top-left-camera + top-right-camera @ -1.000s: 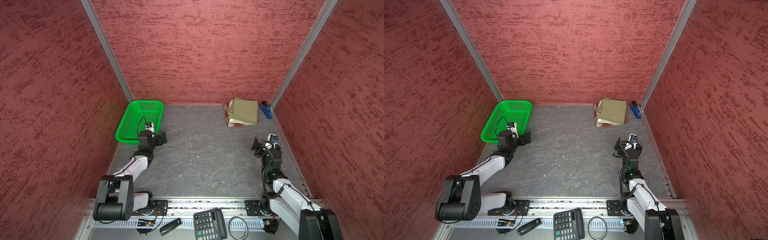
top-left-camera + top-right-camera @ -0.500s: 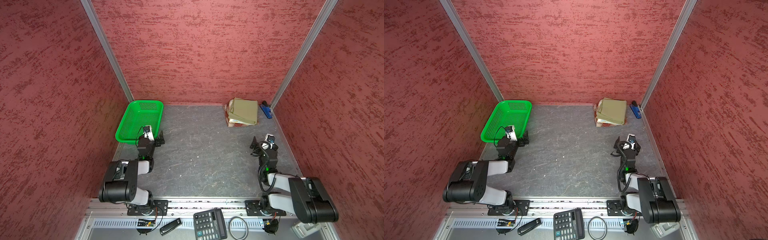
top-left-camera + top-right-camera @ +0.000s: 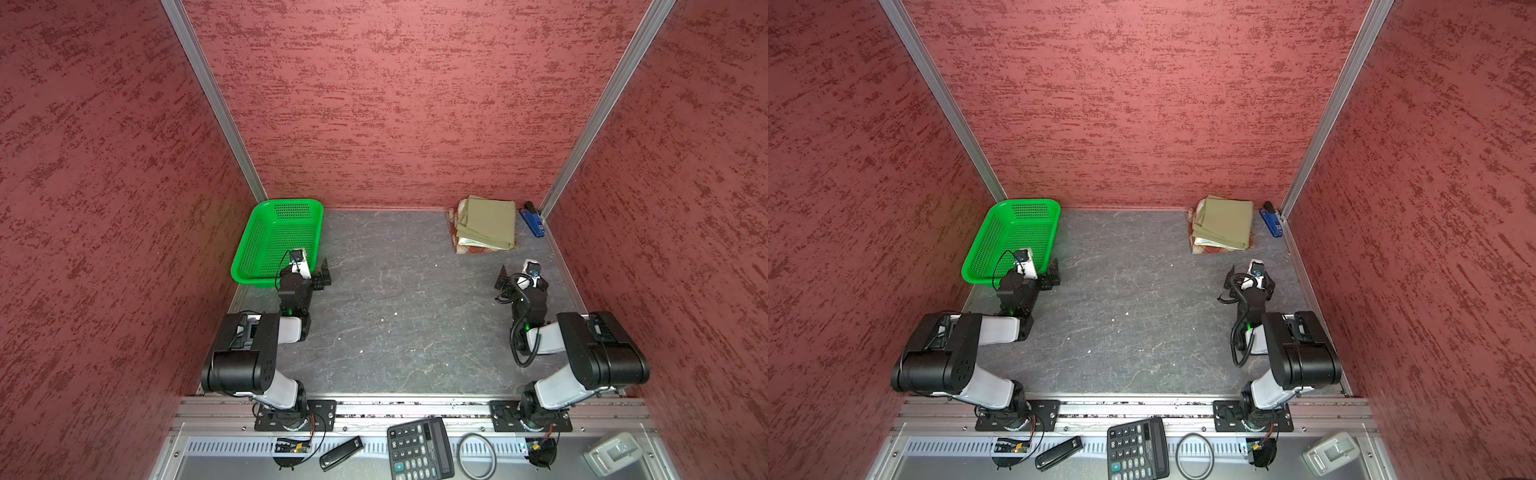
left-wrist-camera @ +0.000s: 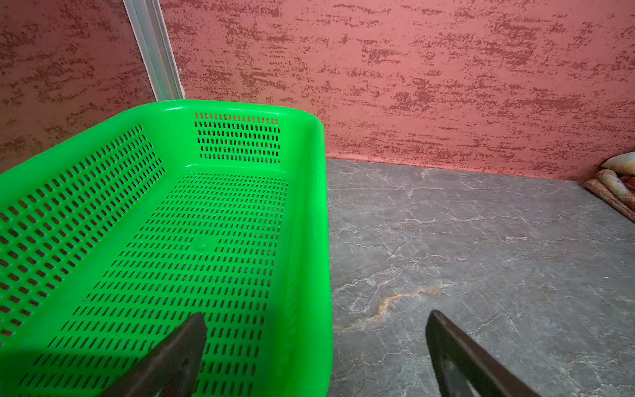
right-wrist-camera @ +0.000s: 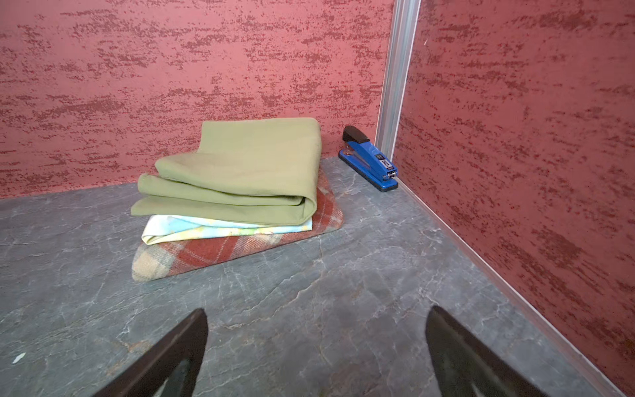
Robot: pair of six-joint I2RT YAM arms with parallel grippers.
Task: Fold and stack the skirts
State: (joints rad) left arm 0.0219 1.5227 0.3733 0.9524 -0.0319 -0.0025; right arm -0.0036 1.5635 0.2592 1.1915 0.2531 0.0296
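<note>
The three skirts lie folded in one stack [image 3: 484, 224] [image 3: 1223, 224] at the back right of the table. The olive-khaki skirt [image 5: 247, 172] is on top, the pastel yellow-blue one [image 5: 206, 228] is in the middle, and the red-brown plaid one [image 5: 240, 247] is at the bottom. My right gripper [image 3: 523, 276] [image 3: 1252, 276] [image 5: 316, 311] hovers open in front of the stack, apart from it and empty. My left gripper [image 3: 309, 270] [image 3: 1038, 270] [image 4: 316, 316] is open and empty, straddling the near right rim of the green basket [image 3: 249, 274] [image 3: 984, 278] [image 4: 316, 206].
A blue stapler [image 3: 533, 220] [image 3: 1271, 222] [image 5: 371, 160] sits in the back right corner beside the stack. The basket holds nothing. Red walls close in three sides. A calculator [image 3: 419, 449] and small items lie on the front rail shelf.
Both arms have folded back, their elbows rising over the bases. The grippers stay near the same spots and remain open. The stack has not moved.
</note>
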